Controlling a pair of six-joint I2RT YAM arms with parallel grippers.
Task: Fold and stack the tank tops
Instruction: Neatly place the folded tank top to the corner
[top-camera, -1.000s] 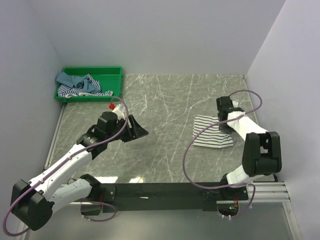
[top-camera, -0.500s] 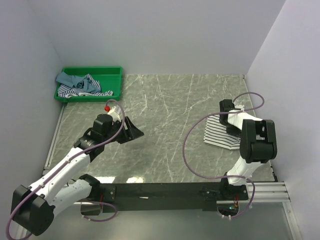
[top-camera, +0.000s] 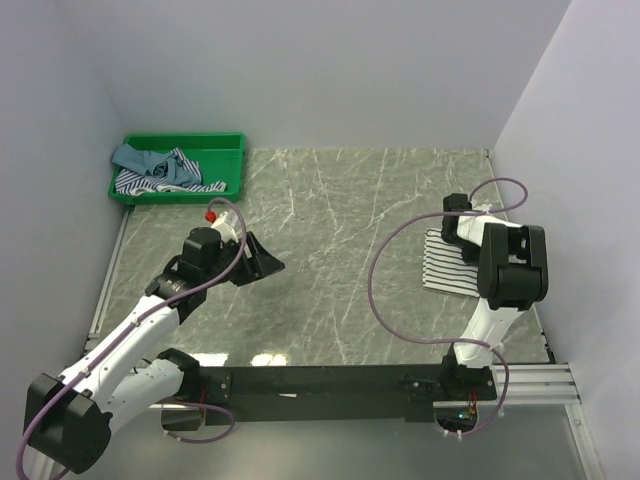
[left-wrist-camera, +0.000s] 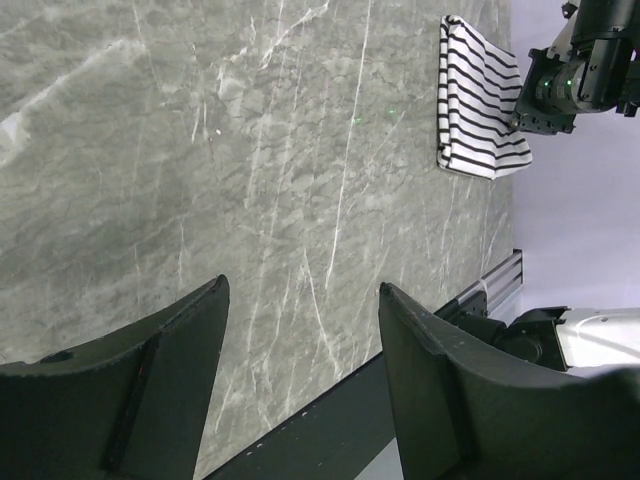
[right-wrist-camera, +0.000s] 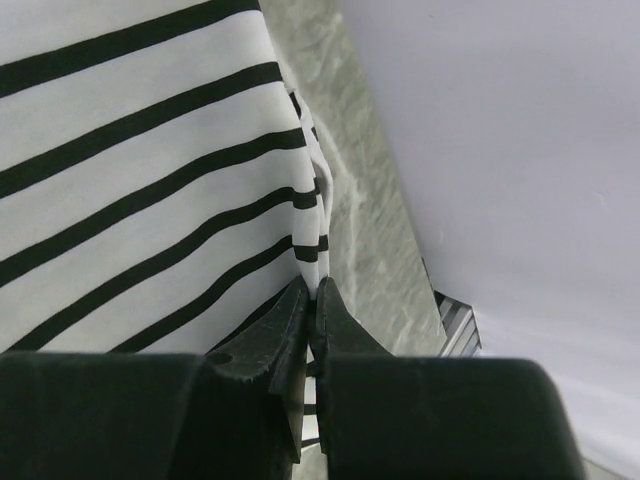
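Observation:
A folded white tank top with thin black stripes (top-camera: 455, 268) lies on the marble table near the right wall; it also shows in the left wrist view (left-wrist-camera: 478, 100). My right gripper (top-camera: 449, 236) is shut on that top's edge, with the striped cloth (right-wrist-camera: 140, 170) pinched between the fingertips of the right gripper (right-wrist-camera: 316, 290). My left gripper (top-camera: 263, 262) hangs open over bare table left of centre, and nothing sits between the fingers of the left gripper (left-wrist-camera: 303, 286). The teal tank top (top-camera: 138, 158) and the blue-and-white striped one (top-camera: 150, 181) lie crumpled in the green tray (top-camera: 232, 150).
The green tray stands at the back left corner. White walls close in the left, back and right sides. A black rail (top-camera: 330, 380) with both arm bases runs along the near edge. The right arm (left-wrist-camera: 585, 70) stands beside the striped top.
My right gripper has dragged the black-striped top to the right, toward the wall, and the arm has folded in. The left gripper drew back a little to the left.

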